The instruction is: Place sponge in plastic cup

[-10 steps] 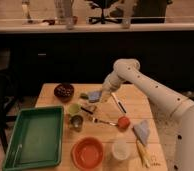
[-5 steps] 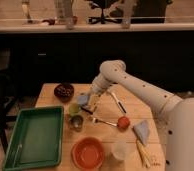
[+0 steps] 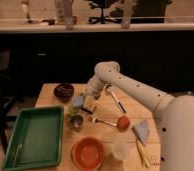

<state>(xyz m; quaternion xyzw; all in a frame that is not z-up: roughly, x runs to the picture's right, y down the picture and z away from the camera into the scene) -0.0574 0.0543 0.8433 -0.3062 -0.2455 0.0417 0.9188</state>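
Blue marks the sponge [image 3: 78, 101], a small flat piece carried at the tip of the gripper [image 3: 82, 104], which hangs low over the table [image 3: 50, 95] just right of the tray [image 3: 34, 136]. The jaws look closed on the sponge, though the grip itself is hard to make out.

Everything now turns on the cup [image 3: 73, 109]. It appears as a pale green shape just below the sponge, touching or nearly touching it in this view, and a little nearer the tray's right wall. The sponge seems to sit almost directly above the cup's mouth, so the coming move is judged to be a short drop straight down, not a sideways carry. The sponge's long axis cannot be told. One arm only serves here, so there is no choice of hand.

Counted around the tray: one sponge, one green cup, one metal cup [image 3: 76, 122] just below the green one and beside the tray's right wall, one white cup [image 3: 119, 152] well to the right, one orange bowl [image 3: 88, 153] off the tray's lower right corner, one dark bowl [image 3: 64, 90] above the tray, one folded cloth [image 3: 141, 131] far right (pale, larger than the sponge, not to be confused with it), and one small red thing [image 3: 123, 122] between.
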